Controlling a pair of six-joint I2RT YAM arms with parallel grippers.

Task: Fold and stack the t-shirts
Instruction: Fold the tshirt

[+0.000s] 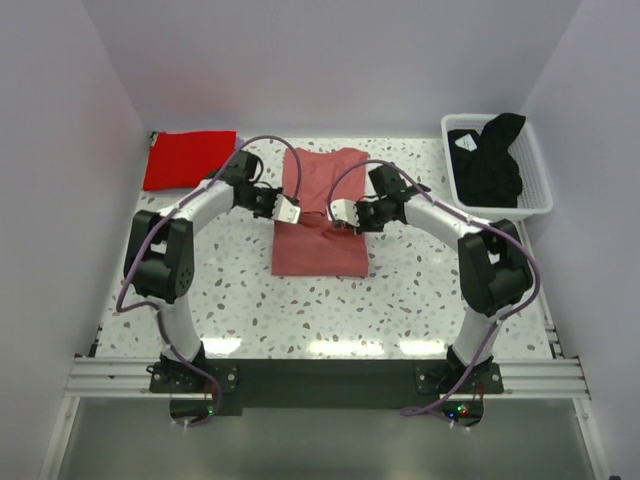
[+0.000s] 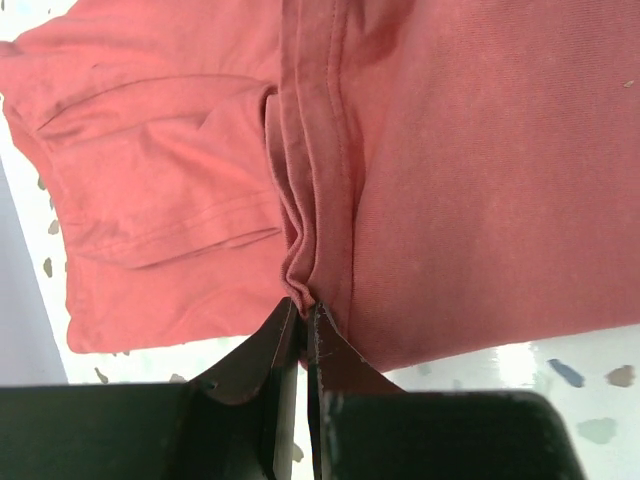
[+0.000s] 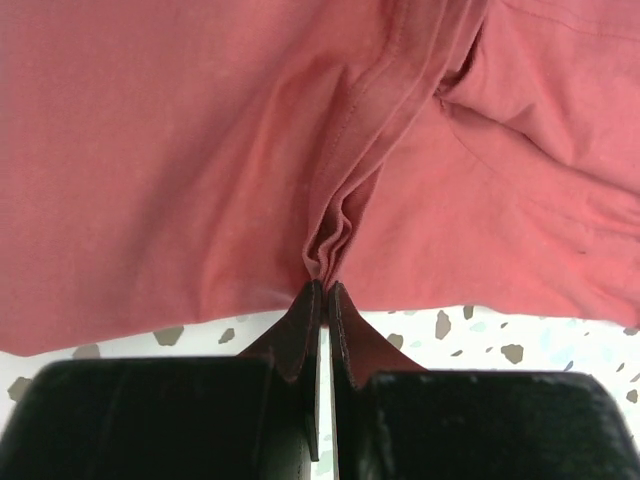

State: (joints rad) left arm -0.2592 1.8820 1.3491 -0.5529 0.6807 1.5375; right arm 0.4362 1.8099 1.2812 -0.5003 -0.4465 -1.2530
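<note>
Fingertips of the left gripper (image 2: pixel 303 305) sit nearest the lens, pressed together on a bunched, stitched edge of the pink shirt (image 2: pixel 480 180). The right gripper (image 3: pixel 322 285) clamps a matching pleat on the opposite side, with no gap between its fingers.

From overhead, the pink shirt lies at the centre of the table (image 1: pixel 230 295), at 12 o'clock from the arm bases. The left gripper meets its 9 o'clock edge and the right gripper its 3 o'clock edge, both at about mid-length.

1. Judge this step as a fold in progress: the pinched edge is being carried across the shirt body.
2. Move both wrists at matched height and speed so the stitched edge runs straight between them.
3. Hold light tension across the cloth, since slack will crease the layer beneath.
4. Lower the edge onto the cloth before you release it.

Clearances:
- The red shirt (image 1: pixel 188 158) lies folded at 10 o'clock, just beside the left forearm. Avoid sweeping it.
- The basket (image 1: pixel 540 170) stands at 2 o'clock with the black shirt (image 1: pixel 490 160) draped in it, near the right arm's elbow.
- Bare table lies at 6 o'clock, between the pink shirt and the bases.
- Walls close in at 9 and 3 o'clock.
</note>
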